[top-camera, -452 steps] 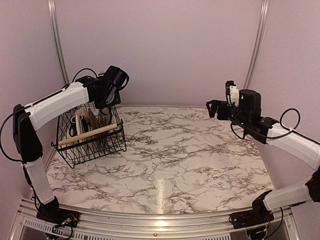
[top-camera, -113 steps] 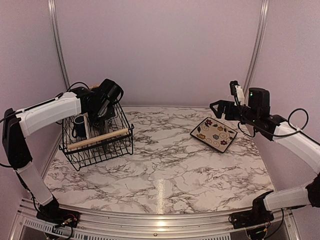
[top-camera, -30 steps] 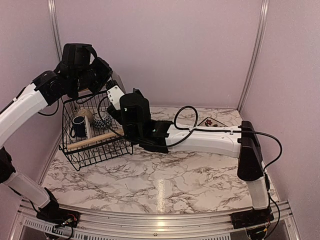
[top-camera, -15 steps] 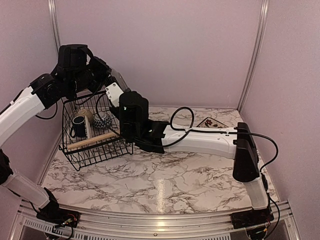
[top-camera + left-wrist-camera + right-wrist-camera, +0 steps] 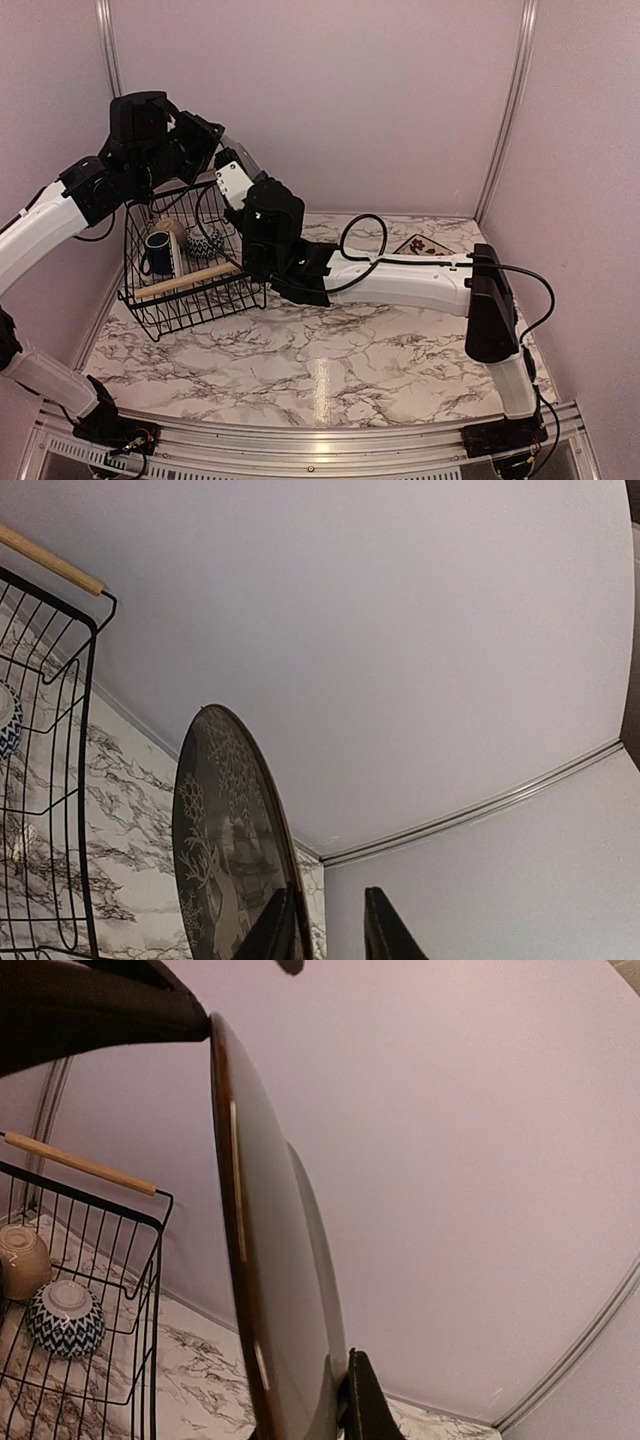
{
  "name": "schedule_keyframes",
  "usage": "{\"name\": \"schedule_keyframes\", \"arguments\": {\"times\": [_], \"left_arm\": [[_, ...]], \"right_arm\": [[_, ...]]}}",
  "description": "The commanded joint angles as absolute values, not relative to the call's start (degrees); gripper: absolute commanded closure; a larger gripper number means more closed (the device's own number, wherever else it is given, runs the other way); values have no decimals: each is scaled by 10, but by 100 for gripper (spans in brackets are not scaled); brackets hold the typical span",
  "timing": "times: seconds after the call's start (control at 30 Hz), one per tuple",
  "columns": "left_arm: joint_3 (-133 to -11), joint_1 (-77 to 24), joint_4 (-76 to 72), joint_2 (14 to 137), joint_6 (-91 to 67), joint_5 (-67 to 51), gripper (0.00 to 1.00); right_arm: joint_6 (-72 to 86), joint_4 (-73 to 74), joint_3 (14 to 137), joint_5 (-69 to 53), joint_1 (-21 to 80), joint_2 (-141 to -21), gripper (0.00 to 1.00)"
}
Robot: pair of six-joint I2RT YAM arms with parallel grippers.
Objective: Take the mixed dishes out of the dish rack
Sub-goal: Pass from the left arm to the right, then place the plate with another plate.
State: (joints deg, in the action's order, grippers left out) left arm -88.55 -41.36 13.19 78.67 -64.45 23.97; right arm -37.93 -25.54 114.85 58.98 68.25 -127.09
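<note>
A round dark plate with a pale deer-and-tree drawing hangs on edge above the dish rack, a black wire basket with wooden handles. My right gripper is shut on the plate's lower rim. At its upper rim my left gripper stands open, with one finger against the plate and the other apart from it. In the rack sit a navy mug, a patterned bowl and a cream bowl.
A flowered rectangular plate lies on the marble table at the back right, partly behind my right arm, which stretches across the table to the rack. The back wall stands close behind the rack.
My right gripper has shut on the plate's rim. My left gripper's jaws have parted, with one finger now off the plate. Both arms have clearly shifted.
</note>
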Motion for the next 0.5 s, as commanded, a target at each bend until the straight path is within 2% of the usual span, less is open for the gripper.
{"name": "schedule_keyframes", "arguments": {"times": [0.0, 0.13, 0.2, 0.3, 0.47], "left_arm": [[-857, -417, 15, 751, -572, 216, 61], [-822, -416, -47, 736, -544, 194, 31], [-819, -416, -53, 731, -529, 191, 21], [-816, -416, -55, 721, -506, 185, 10], [-802, -416, -48, 691, -466, 181, 2]], "right_arm": [[-452, -395, 1129, 598, 666, -1219, 100], [-463, -427, 1115, 578, 658, -1190, 100], [-453, -427, 1106, 567, 653, -1171, 100], [-390, -380, 1088, 544, 640, -1137, 100], [-107, -174, 1068, 412, 588, -1058, 100]]}}
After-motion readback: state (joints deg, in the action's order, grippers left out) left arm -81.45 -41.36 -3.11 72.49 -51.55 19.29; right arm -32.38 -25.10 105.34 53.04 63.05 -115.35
